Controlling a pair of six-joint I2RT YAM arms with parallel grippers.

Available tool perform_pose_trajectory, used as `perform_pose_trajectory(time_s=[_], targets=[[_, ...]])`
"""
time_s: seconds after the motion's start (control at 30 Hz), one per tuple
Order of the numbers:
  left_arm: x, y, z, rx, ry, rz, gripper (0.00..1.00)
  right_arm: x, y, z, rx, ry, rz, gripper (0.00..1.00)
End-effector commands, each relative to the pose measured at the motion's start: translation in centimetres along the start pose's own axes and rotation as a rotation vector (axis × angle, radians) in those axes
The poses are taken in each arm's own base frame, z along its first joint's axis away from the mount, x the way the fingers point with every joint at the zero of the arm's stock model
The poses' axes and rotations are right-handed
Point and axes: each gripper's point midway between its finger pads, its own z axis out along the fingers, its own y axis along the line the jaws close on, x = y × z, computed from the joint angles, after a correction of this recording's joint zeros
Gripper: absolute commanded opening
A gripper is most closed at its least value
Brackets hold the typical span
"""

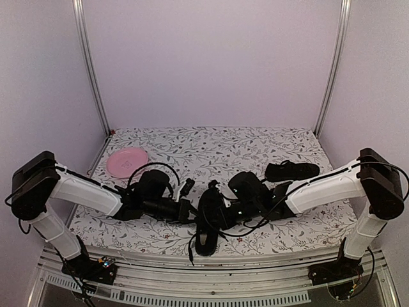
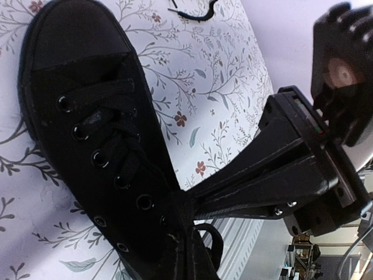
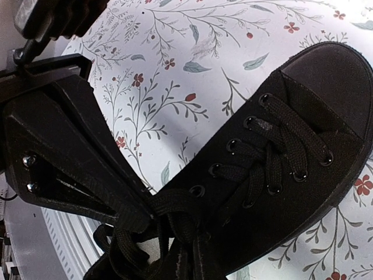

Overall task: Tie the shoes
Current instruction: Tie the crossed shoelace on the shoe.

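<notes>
Your biggest thing in view is the table [image 1: 192, 144], covered in a floral-print cloth, and both arms reach in across it from the sides. The left arm [image 1: 83, 190] comes in low from the left and the right arm [image 1: 326, 185] from the right, and they meet over the near middle. Between them lies the near shoe [image 1: 208, 224], an all-black canvas lace-up. Its toe points toward the back of the table and its open collar sits nearest the front edge. The second shoe [image 1: 292, 171] lies on its own farther back on the right, just beyond the right forearm and well apart from both grippers. A pink plate [image 1: 126, 160] sits at the back left, just behind the left forearm. Now the small stuff: your left gripper [image 2: 189, 198] is pinched tight with no gap showing, its tips right at the shoe's collar beside the top eyelets. You cannot tell from here whether a strand is caught between them. Your right gripper [image 3: 143, 219] is closed down on the laces [image 3: 175, 207] where they bunch above the tongue. One loose lace end [image 1: 190, 252] trails off toward the table's front edge.
</notes>
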Motion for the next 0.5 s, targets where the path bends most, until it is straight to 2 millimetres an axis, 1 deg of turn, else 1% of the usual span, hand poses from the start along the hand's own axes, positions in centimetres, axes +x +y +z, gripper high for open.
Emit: perform_pose_trajectory(time_s=[0.0, 0.13, 0.3, 0.47], targets=[[-0.7, -1.1, 0.1, 0.012, -0.022, 0.042, 0.00, 0.0, 0.6, 0.6, 0.007, 0.016, -0.028, 0.06], [-0.8, -1.5, 0.0, 0.023, -0.018, 0.067, 0.00, -0.4, 0.6, 0.7, 0.012, 0.008, -0.031, 0.06], [-0.2, -2.3, 0.6, 0.029, 0.013, 0.107, 0.00, -1.4, 1.1, 1.1, 0.003, -0.013, -0.031, 0.06], [0.3, -2.4, 1.1, -0.007, 0.035, 0.142, 0.00, -1.2, 0.8, 1.8, 0.008, -0.007, -0.020, 0.06]])
